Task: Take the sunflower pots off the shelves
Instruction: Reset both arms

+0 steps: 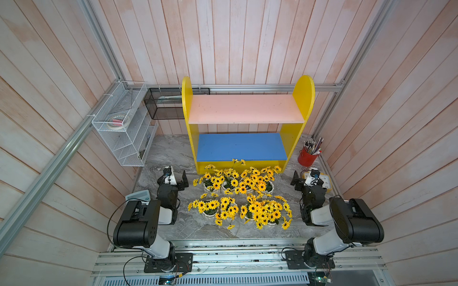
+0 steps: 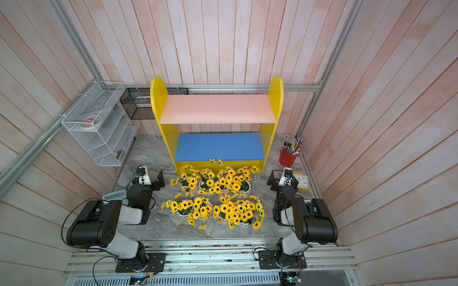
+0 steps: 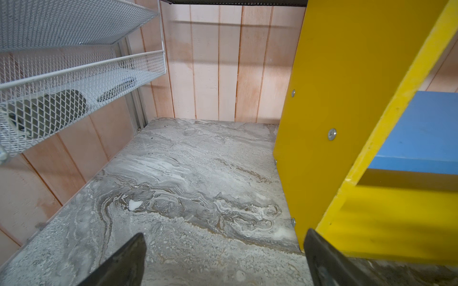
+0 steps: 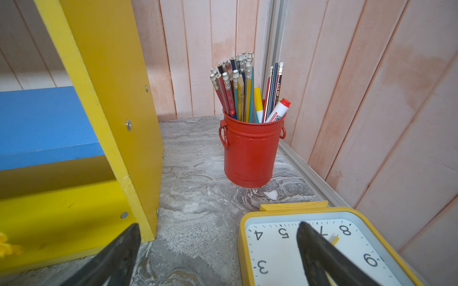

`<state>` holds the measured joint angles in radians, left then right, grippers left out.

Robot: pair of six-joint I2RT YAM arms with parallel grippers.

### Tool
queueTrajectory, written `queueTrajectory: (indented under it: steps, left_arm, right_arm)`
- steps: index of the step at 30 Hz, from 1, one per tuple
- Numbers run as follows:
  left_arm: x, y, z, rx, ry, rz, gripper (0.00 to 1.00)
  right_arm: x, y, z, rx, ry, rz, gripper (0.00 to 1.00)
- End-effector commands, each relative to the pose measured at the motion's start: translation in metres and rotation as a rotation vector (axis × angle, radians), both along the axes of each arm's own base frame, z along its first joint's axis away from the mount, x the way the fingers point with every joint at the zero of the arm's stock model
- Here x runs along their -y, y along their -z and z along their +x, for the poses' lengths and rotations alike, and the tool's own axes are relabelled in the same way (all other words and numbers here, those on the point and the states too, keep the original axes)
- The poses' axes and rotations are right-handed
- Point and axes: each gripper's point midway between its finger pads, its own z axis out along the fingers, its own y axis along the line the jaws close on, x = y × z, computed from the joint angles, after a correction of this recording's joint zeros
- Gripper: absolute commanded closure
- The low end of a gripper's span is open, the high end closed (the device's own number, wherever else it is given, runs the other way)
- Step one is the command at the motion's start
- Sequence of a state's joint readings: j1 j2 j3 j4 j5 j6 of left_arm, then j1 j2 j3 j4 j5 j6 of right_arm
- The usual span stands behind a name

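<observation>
Grey marbled desk [image 1: 173, 153] carries: yellow shelves [image 1: 290, 138] at centre of back edge; sunflower pots [image 1: 257, 210] in two rows mid-desk, just in front of it; red pencil cup [image 1: 306, 157] near back right corner; yellow clock [image 1: 327, 183] at right edge; pale device [image 1: 137, 195] at left edge.

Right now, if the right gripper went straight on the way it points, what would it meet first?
Probably the red cup, standing ahead beside the shelf. The right gripper seems tilted down, so the table might come first.
</observation>
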<state>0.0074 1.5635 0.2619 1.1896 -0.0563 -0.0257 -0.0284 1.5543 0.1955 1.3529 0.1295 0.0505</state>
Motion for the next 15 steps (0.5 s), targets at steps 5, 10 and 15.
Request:
queueTrajectory:
  steps: [5, 10, 15]
  left_arm:
    - [0.0006, -0.0008, 0.0020, -0.001, 0.011, 0.009, 0.00]
    - [0.0000, -0.0003, 0.0036, -0.006, 0.022, -0.005, 0.00]
    - [-0.0002, -0.0003, 0.0016, -0.001, 0.024, -0.006, 0.00]
  right_arm:
    - [-0.0021, -0.0002, 0.0026, -0.003, -0.009, -0.008, 0.02]
    - [-0.0021, 0.0001, 0.0026, -0.004, -0.009, -0.008, 0.02]
    - [-0.0022, 0.0000, 0.0026, -0.004, -0.009, -0.008, 0.02]
